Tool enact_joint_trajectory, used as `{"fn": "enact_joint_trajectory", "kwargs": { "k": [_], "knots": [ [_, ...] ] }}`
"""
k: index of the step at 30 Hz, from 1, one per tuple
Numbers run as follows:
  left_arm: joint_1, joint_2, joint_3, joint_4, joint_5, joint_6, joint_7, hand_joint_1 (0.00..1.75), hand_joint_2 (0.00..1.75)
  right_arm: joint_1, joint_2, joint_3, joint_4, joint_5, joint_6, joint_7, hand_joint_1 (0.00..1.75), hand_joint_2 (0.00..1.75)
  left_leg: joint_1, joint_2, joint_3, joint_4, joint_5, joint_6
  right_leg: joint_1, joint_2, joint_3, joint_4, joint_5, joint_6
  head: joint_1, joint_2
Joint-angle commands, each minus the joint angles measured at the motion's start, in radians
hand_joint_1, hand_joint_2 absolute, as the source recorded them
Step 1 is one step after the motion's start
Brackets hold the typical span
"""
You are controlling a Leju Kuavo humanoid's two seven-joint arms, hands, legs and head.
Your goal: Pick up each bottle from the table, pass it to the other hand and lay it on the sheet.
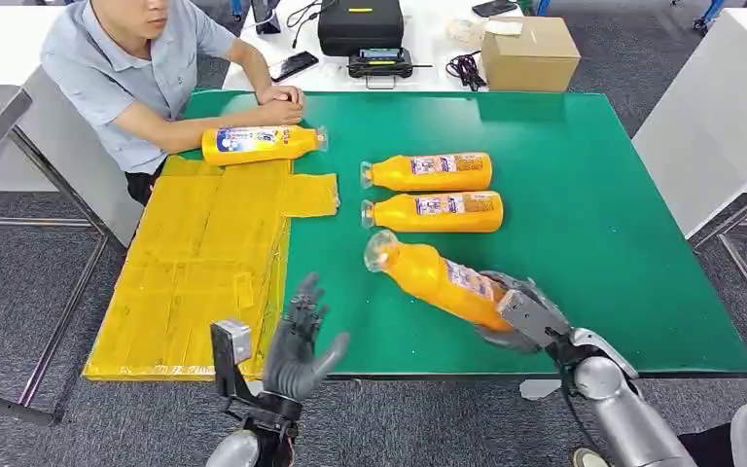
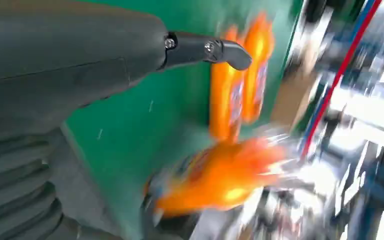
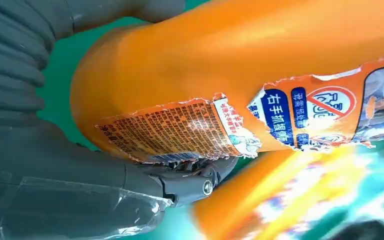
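Observation:
My right hand (image 1: pixel 517 316) grips the base of an orange bottle (image 1: pixel 435 275), held tilted above the green table (image 1: pixel 593 214) with its clear cap pointing toward the far left. Up close, the right wrist view shows that bottle (image 3: pixel 240 75) with its torn label. My left hand (image 1: pixel 302 341) is raised over the table's near edge, fingers spread, holding nothing, apart from the bottle. Two more orange bottles (image 1: pixel 428 172) (image 1: pixel 434 211) lie side by side mid-table. Another bottle (image 1: pixel 261 143) lies at the far end of the yellow sheet (image 1: pixel 195 263).
A person sits at the far left corner with forearms resting on the table (image 1: pixel 253 107). A cardboard box (image 1: pixel 529 53), a black case (image 1: pixel 360 24) and cables sit on the white table behind. The green table's right half is bare.

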Motion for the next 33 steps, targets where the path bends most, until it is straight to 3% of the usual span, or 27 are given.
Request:
{"fn": "enact_joint_trajectory", "kwargs": {
  "k": [1, 13, 20, 30, 33],
  "knots": [
    [-0.089, 0.023, -0.038, 0.222, 0.040, -0.104, -0.010, 0.00, 1.75, -0.060, 0.073, 0.070, -0.034, -0.046, 0.055, -0.033, 1.75, 1.75, 0.001, 0.003, 0.003, -0.001, -0.001, -0.002, 0.001, 0.002, 0.002, -0.001, 0.000, -0.002, 0.000, 0.000],
    [-0.110, 0.006, -0.029, 0.259, 0.060, -0.126, -0.034, 0.00, 1.75, -0.056, 0.070, 0.067, -0.037, -0.079, 0.055, -0.035, 1.75, 1.75, 0.000, 0.001, 0.002, -0.001, 0.000, -0.001, 0.000, 0.001, 0.002, -0.001, 0.000, -0.002, 0.000, 0.000],
    [-0.150, -0.005, -0.063, 0.253, -0.017, -0.107, -0.137, 0.00, 1.75, -0.042, 0.088, 0.045, -0.020, -0.130, 0.085, -0.044, 1.75, 1.75, 0.001, 0.000, 0.003, 0.000, -0.001, -0.002, 0.001, 0.000, 0.003, -0.001, -0.001, -0.002, 0.000, 0.000],
    [-0.213, -0.040, -0.058, 0.272, -0.112, 0.032, -0.238, 0.00, 1.75, -0.080, 0.121, 0.105, 0.013, -0.107, 0.071, -0.053, 1.75, 1.75, 0.001, 0.002, 0.002, 0.000, 0.000, -0.001, 0.000, 0.002, 0.002, 0.000, 0.000, -0.002, 0.000, 0.000],
    [-0.238, -0.051, -0.070, 0.292, -0.223, 0.170, -0.325, 0.00, 1.75, -0.099, 0.108, 0.128, 0.042, -0.127, 0.103, -0.028, 1.75, 1.75, 0.001, 0.002, 0.004, 0.000, -0.002, -0.002, 0.002, 0.002, 0.004, 0.000, -0.001, -0.003, 0.000, 0.000]
  ]
}}
